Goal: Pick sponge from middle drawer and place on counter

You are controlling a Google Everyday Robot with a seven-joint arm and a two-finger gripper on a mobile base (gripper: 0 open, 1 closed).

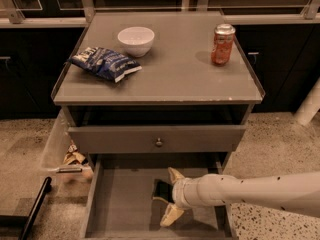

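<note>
Reaching into the wide grey middle drawer (125, 204), my pale two-finger gripper (168, 197) stands open, fingers (171, 215) straddling the small dark-green sponge (162, 189), ready to close on it. Sponge: on drawer floor, right of centre, below the flat grey counter (175, 76).

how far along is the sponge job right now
Done: the middle drawer is pulled out. In hand: the end effector sits inside it, open and straddling the sponge, not yet gripping. Left: grasp, lift, and set it on the counter.
</note>
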